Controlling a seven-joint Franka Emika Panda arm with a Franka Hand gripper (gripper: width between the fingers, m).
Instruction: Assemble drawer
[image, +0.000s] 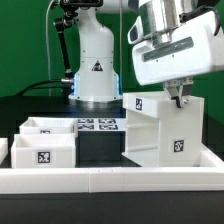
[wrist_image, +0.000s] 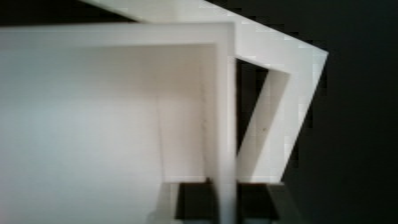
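Observation:
A white drawer box with marker tags stands upright on the black table at the exterior view's right. My gripper comes down onto its top edge near the right side. In the wrist view my gripper is shut on a thin white wall of the box, and the dark fingers press on either side of it. Two white drawer trays sit at the exterior view's left, one behind the other.
The marker board lies flat between the trays and the box. The arm's white base stands behind it. A white rail runs along the front of the table.

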